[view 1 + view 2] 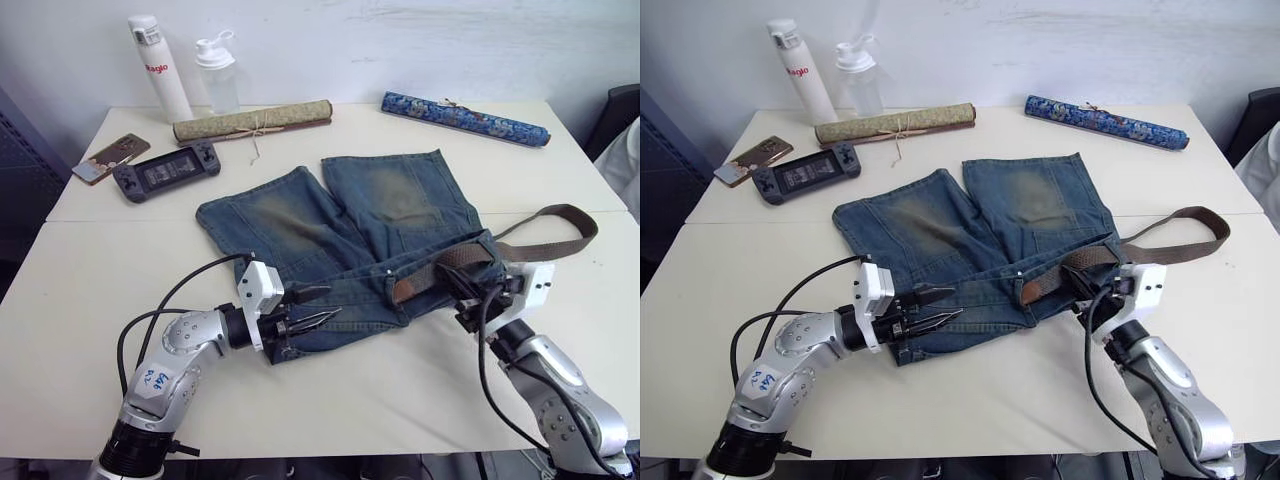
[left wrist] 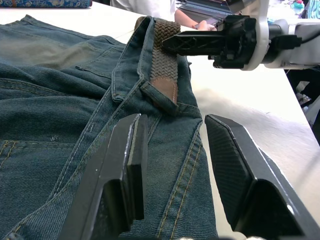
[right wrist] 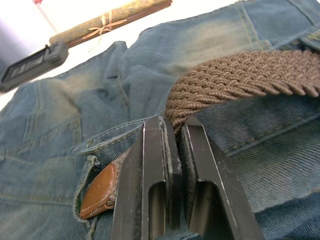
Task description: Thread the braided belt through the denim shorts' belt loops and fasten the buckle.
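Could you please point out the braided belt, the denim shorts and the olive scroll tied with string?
braided belt (image 1: 566, 212): left eye view, its free loop on the table.
denim shorts (image 1: 395, 190): left eye view, worn patch.
olive scroll (image 1: 252, 121): left eye view, middle, by the string.

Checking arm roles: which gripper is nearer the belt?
Right. The right gripper is shut on the belt at the shorts' waistband; the left gripper is open over the waistband, short of the belt's tip.

The denim shorts (image 1: 345, 235) lie mid-frame on the table (image 1: 90, 270), the braided belt (image 1: 540, 240) trailing right. Across the top (left to right): phone (image 1: 110, 157), game controller (image 1: 166, 171), two bottles (image 1: 160, 68), olive scroll (image 1: 252, 120), patterned scroll (image 1: 465, 118).
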Robot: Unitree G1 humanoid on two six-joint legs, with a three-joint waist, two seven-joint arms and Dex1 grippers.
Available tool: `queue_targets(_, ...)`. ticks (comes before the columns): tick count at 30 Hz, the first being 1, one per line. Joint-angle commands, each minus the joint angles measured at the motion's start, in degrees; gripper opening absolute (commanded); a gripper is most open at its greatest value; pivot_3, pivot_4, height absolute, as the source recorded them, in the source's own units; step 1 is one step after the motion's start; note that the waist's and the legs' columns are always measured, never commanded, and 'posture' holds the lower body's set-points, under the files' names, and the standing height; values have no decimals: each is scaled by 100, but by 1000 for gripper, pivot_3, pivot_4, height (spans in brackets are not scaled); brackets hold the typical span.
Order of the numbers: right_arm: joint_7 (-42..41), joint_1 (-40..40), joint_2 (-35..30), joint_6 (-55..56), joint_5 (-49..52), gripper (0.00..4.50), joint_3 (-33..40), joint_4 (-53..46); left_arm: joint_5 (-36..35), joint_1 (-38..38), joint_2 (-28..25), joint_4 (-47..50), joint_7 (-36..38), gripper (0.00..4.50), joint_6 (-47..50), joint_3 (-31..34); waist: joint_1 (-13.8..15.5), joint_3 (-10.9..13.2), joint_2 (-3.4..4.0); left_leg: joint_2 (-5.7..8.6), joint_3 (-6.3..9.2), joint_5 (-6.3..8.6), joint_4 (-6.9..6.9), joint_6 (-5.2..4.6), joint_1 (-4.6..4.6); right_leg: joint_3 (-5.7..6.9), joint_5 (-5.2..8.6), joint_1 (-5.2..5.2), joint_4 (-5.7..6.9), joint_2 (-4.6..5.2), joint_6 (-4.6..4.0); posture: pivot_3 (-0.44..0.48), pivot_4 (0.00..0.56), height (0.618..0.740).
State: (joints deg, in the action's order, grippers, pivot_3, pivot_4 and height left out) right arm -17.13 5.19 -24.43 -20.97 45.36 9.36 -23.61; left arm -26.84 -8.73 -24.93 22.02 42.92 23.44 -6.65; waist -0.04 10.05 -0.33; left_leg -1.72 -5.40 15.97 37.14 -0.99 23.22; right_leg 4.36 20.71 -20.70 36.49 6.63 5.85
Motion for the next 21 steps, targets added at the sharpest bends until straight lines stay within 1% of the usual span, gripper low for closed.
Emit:
queue_targets(1, -209, 49, 189, 278, -273, 0, -46, -77, -136, -61, 4, 248, -19, 2073, 9, 126, -1, 0, 0, 0, 0, 0, -1, 1, 0, 0, 0, 0, 0, 0, 0, 0, 150, 717)
queue_targets(7, -78, -124, 509, 857, -1028, 0, 17, 117, -177, -86, 17, 272, -52, 2073, 108, 109, -4, 0, 0, 0, 0, -1, -2, 8, -1, 0, 0, -1, 0, 0, 0, 0, 150, 717)
queue_targets(12, -87, -229, 542, 1292, -1762, 0, 5, 383, -186, -88, 19, 283, -69, 2073, 169, 92, 10, 0, 0, 1, 0, -2, -1, 12, -1, -1, 0, -1, 0, 0, 0, 0, 150, 717)
queue_targets(14, -94, -265, 599, 1417, -1891, 0, -4, 414, -194, -93, 18, 284, -77, 2073, 189, 92, 3, 0, 0, 1, 2, -3, -1, 13, -1, 1, 0, -1, 0, 0, 0, 0, 150, 717)
queue_targets(21, -133, -147, 717, 1792, -2677, 0, -459, 464, -170, -86, -40, 282, -95, 2073, 229, 111, -8, 0, 0, 0, 0, -5, -3, 17, -3, -1, 0, -1, 2, -1, -1, 0, 150, 717)
